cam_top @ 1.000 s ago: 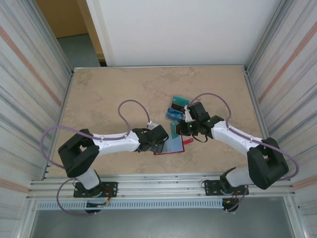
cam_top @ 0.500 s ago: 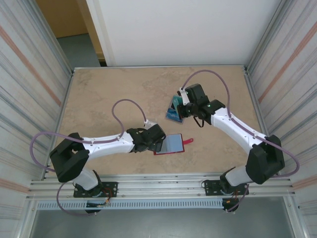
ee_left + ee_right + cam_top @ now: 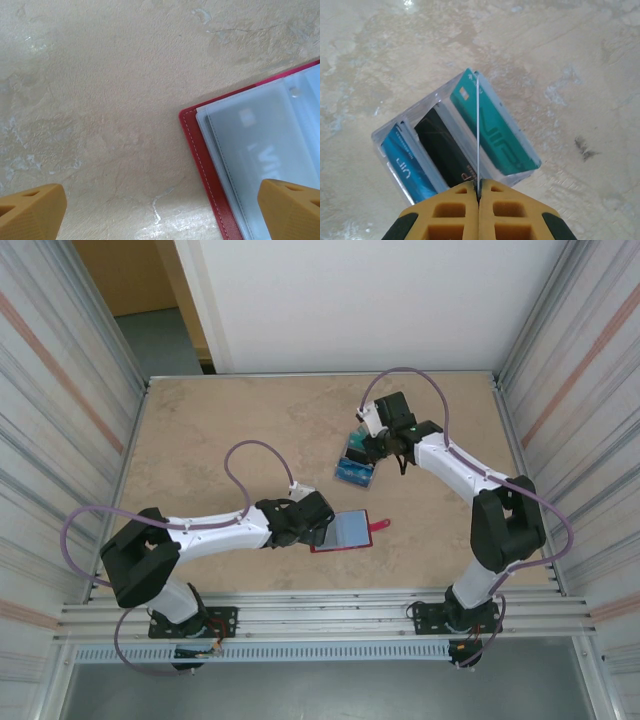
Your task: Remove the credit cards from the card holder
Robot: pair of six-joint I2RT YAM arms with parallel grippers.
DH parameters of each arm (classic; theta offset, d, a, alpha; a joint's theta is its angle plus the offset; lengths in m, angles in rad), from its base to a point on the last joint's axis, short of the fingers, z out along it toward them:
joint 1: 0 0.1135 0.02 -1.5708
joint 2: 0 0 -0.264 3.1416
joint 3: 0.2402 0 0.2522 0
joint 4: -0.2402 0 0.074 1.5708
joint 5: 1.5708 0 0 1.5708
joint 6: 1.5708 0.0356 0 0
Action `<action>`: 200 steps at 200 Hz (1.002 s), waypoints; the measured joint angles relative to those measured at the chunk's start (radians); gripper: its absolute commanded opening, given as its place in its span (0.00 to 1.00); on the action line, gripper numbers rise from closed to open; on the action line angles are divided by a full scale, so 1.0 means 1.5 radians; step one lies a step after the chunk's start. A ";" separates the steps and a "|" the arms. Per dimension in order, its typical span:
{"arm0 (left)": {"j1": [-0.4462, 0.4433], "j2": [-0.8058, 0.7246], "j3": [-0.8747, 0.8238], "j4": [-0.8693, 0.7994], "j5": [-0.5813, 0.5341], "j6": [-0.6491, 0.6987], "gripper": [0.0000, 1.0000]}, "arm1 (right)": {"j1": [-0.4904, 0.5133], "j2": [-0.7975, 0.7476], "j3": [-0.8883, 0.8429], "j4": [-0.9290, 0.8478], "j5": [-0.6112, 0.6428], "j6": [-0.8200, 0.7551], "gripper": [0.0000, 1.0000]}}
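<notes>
Card holder [image 3: 196, 150] lies spread flat on the table [image 3: 100, 100]: red stitched rim round grey-blue see-through pockets, w/ the tab [image 3: 378, 527] sticking out on its right. One pocketed card [image 3: 260, 145] sits in the top sleeve. Pale lettering shows through the plastic and starts "VI"; the rest is too blurred to read. My L claw [image 3: 160, 210] hovers at the holder's corner w/ fingers spread wide and nothing btwn them, one tip over bare table, the other over the pocket.

My R claw [image 3: 478, 197] is well apart, further back on the table, pinched tight on a held card [image 3: 477, 125] that stands upright, seen edge-on. Below it is a clear plastic piece [image 3: 415, 112], tray or sheet I can't tell, w/ three cards side by side: teal card [image 3: 502, 132], black card [image 3: 447, 150] in the middle, blue card [image 3: 410, 160]. Teal and blue carry pale lettering that looks like "VIP". The black one has a small mark at one end, unreadable.
</notes>
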 measured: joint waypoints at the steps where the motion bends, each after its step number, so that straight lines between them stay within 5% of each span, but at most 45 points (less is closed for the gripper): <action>1: 0.000 0.000 0.000 0.000 0.000 0.000 0.99 | -0.001 0.001 0.000 0.001 0.000 -0.001 0.00; 200: 0.006 -0.012 -0.004 -0.001 -0.013 0.000 0.99 | -0.070 0.063 0.022 0.054 -0.140 -0.111 0.00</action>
